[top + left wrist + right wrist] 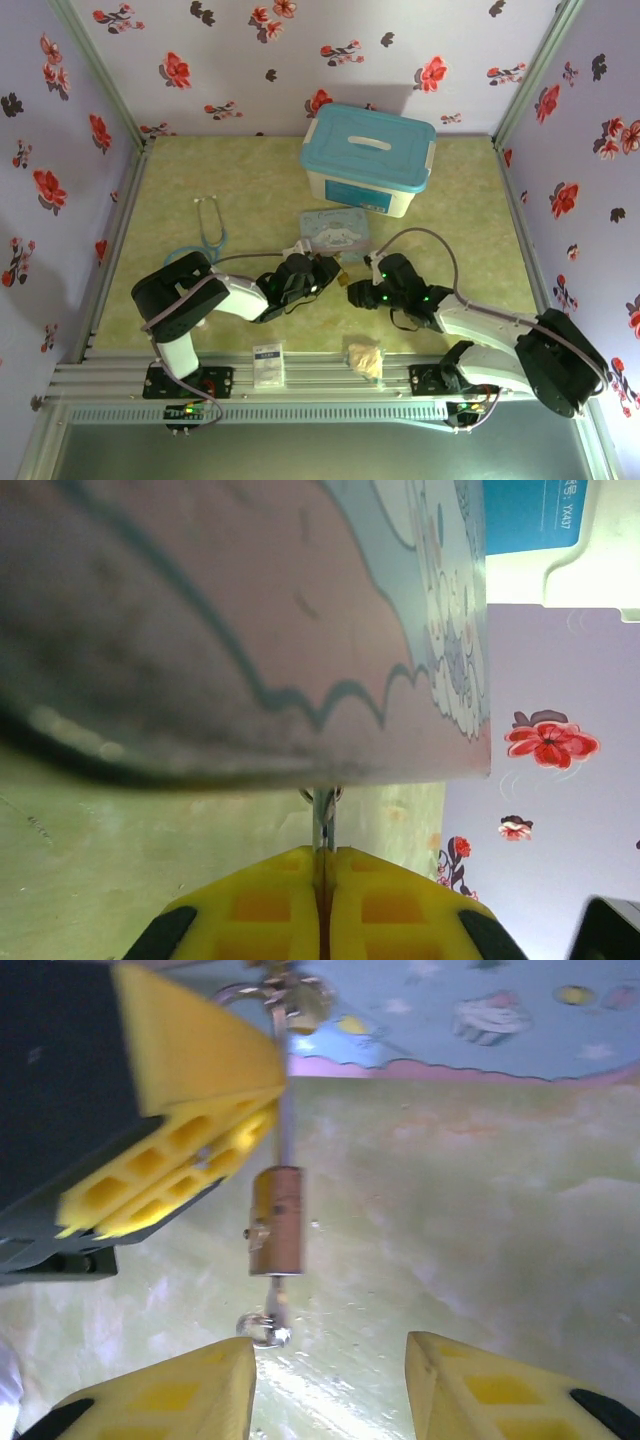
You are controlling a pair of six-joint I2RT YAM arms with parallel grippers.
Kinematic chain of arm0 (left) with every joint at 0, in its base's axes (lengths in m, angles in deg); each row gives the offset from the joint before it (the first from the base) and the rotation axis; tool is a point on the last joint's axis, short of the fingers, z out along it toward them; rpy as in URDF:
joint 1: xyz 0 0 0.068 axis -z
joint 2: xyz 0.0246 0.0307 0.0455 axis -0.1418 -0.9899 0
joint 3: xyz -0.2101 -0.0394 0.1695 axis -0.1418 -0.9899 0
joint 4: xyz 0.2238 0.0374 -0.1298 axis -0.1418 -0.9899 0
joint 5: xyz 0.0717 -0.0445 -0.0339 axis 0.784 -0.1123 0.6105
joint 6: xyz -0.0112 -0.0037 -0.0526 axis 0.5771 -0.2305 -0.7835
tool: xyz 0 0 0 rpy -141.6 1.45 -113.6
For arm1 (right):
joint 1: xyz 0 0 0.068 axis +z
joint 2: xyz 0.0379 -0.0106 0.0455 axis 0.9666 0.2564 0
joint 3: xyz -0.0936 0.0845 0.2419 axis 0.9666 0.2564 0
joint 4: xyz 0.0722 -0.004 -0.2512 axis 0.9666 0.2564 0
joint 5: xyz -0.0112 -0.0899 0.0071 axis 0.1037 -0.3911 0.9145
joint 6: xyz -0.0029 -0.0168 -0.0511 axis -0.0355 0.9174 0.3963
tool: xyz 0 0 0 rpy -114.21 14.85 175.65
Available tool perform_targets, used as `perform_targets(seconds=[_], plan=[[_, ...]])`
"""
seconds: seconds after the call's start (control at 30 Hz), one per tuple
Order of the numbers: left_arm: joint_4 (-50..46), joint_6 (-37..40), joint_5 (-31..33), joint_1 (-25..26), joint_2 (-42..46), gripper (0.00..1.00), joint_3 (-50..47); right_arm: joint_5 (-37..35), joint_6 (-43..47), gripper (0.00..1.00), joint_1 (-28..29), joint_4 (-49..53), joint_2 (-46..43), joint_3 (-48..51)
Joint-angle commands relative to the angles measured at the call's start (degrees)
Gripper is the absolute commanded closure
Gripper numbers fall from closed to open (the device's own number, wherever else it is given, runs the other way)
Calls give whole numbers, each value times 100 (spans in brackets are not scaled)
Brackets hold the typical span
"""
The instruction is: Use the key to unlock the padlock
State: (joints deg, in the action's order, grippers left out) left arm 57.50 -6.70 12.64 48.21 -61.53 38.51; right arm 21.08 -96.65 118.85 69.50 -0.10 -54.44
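Logging left gripper (322, 865) clamped tight, yellow fingers (170, 1175) pressed together on the thin silver shackle (283, 1110) of the padlock (275, 1222). Finding the brass body at the free end of that shackle, clear of the fingers, over the mottled green table (480, 1220) and just beside the near edge of the cartoon tin (335, 233). Seeing, from the left wrist, the tin's pink-and-blue lid looming close above the pinched metal.

Noting, at the end of the body away from the shackle, a small ringed bit of metal, possibly the key (268, 1322), too small and blurred to call.

Marking right gripper (330, 1385) with jaws parted, fingers (190, 1400) spread with nothing between them, one tip just beside that ringed end.

Placing both grippers, from above, nose to nose near table centre, padlock between.

Recording elsewhere: blue-lidded white box (368, 160) behind the tin, stethoscope (210, 232) off to the left, white packet (268, 365) and tan wad (365, 358) at the near edge.
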Motion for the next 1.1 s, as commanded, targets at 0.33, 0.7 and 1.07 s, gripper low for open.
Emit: perform_targets(seconds=[0.33,0.7,1.07], plan=[[226,105,-89,7,84,100,146,-475,-332,53,-152,74,-394,100],[-1578,1163,-26,35,214,100,519,-874,-541,49,-297,270,27,-130],[-2050,1417,6,-20,330,99,278,-849,-634,52,-292,156,455,-221]])
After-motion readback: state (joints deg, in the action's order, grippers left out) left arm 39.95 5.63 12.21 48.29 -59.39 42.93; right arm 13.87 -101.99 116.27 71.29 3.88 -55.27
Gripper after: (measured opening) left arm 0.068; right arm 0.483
